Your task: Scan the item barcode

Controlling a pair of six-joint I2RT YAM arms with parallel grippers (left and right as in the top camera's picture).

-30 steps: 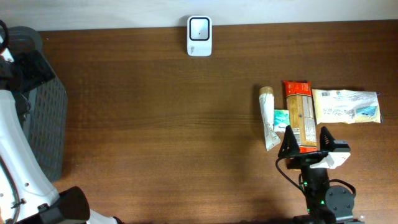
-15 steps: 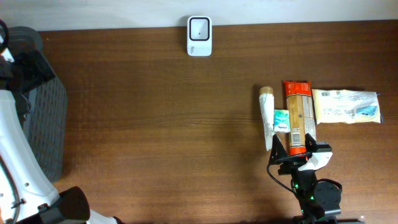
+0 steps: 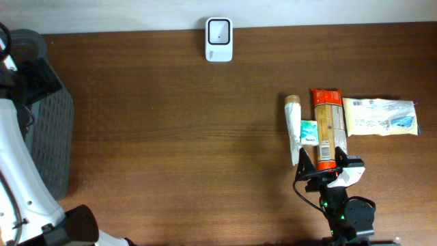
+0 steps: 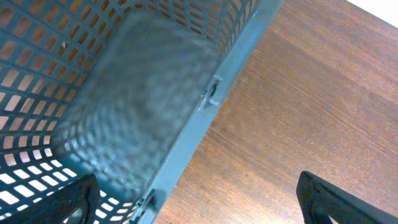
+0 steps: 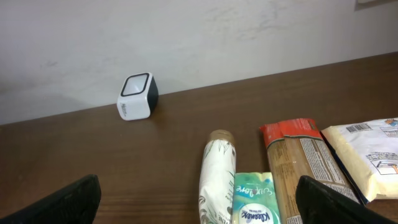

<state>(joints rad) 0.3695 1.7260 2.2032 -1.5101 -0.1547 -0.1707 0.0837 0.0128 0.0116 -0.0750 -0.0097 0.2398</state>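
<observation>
Right jaws spread wide, empty, at the near end of the pasta packet. Left jaws equally wide, nothing held, above the rim of the grey basket. Packet flat on the bench between tissue pack and pale bag — barcode scanner well apart at the far edge.

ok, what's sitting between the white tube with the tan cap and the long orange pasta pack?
A small teal tissue packet lies between the white tube and the orange pasta pack; overhead and right wrist views both show it.
</observation>
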